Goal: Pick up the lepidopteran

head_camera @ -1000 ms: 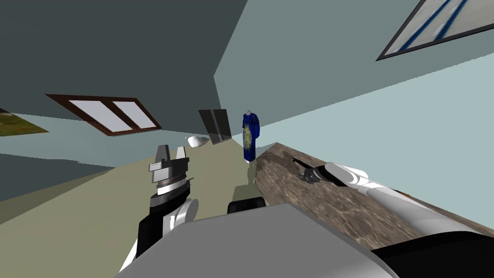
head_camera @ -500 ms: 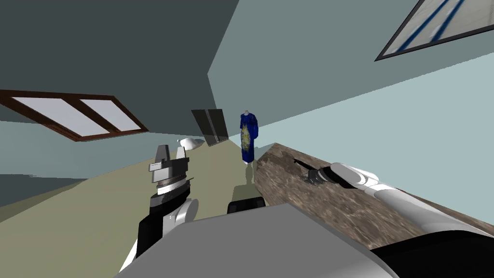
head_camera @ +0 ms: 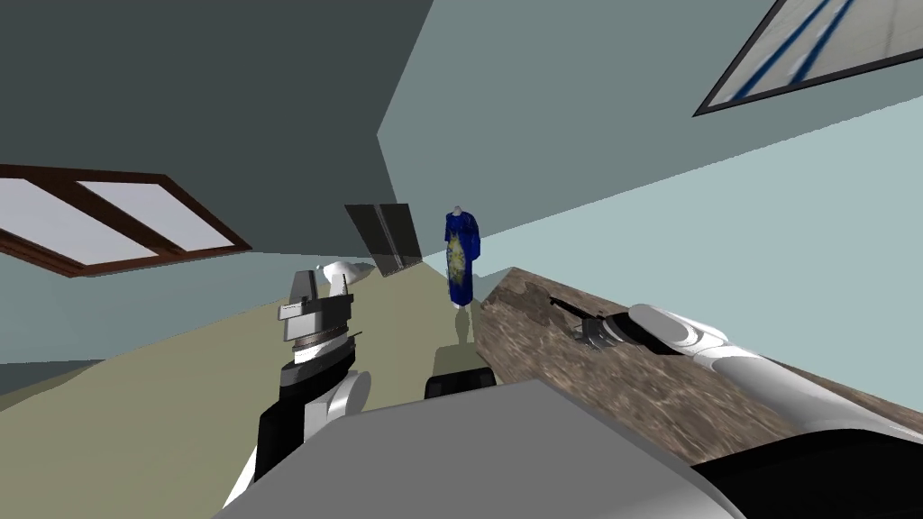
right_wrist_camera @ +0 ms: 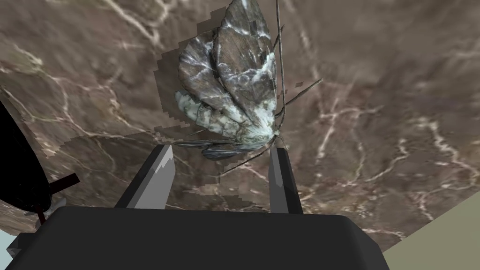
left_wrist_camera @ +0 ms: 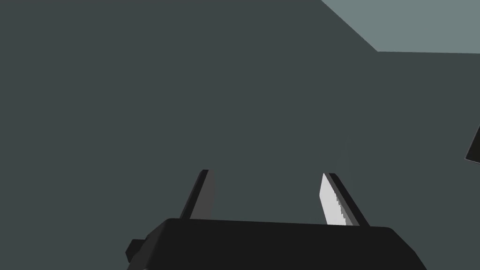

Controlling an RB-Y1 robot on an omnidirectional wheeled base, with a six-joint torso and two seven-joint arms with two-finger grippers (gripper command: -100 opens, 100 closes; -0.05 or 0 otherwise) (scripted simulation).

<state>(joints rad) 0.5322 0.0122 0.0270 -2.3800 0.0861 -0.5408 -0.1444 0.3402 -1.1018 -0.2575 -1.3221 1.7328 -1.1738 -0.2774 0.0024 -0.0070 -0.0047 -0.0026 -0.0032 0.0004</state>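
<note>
A moth [right_wrist_camera: 229,84] with mottled grey-brown and white wings lies flat on a brown veined stone counter [right_wrist_camera: 375,93]. My right gripper [right_wrist_camera: 221,149] is open right over it. The moth's lower dark wing and thin legs reach in between the fingertips, and the fingers [right_wrist_camera: 281,173] do not press it. In the head view the right gripper [head_camera: 590,329] sits low over the counter [head_camera: 649,387], near its far end. My left gripper [head_camera: 320,284] is held up over the floor, open and with nothing between its fingers [left_wrist_camera: 330,199].
A blue and yellow robe on a stand [head_camera: 461,257] is past the counter's far end. A dark panel [head_camera: 383,236] and a white rounded object [head_camera: 341,270] stand by the far wall. The olive floor [head_camera: 180,423] stretches left of the counter. A black shape [right_wrist_camera: 23,178] lies beside the right gripper.
My head view has swung, so the window and far wall slid left. The right gripper has edged a little nearer along the counter. The left arm has held still.
</note>
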